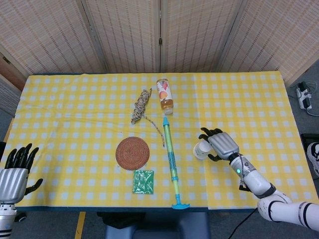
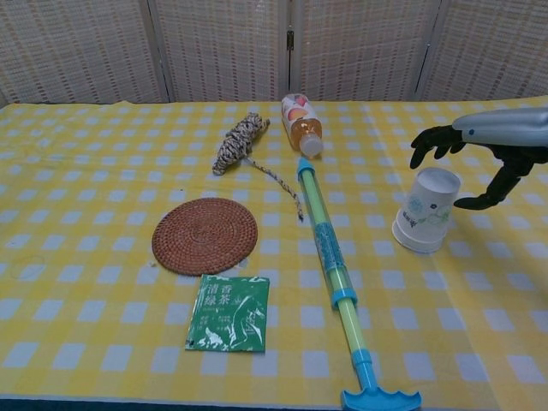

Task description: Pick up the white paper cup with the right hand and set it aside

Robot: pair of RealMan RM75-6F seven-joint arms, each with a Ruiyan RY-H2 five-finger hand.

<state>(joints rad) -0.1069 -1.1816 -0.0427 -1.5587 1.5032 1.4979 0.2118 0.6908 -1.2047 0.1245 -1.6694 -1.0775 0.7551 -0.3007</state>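
Right hand spread over the white paper cup

The right hand point(image 2: 479, 150) hovers just above and to the right of the white paper cup point(image 2: 425, 211), fingers apart, not yet gripping it. The cup stands upside down on the yellow checked tablecloth point(image 1: 75, 109), right of the green-and-blue water squirter point(image 2: 330, 257). The left hand point(image 1: 14, 172) waits open at the near left edge.

The paper cup point(image 2: 426, 211) is sitting just left of the right hand point(image 2: 492, 145), under its spread fingers. The water pump point(image 2: 332, 259) is lying further left, then the coaster point(image 2: 205, 235) and packet point(image 2: 229, 312). The bottle point(image 2: 300, 124) and rope point(image 2: 241, 141) are lying beyond, further left.
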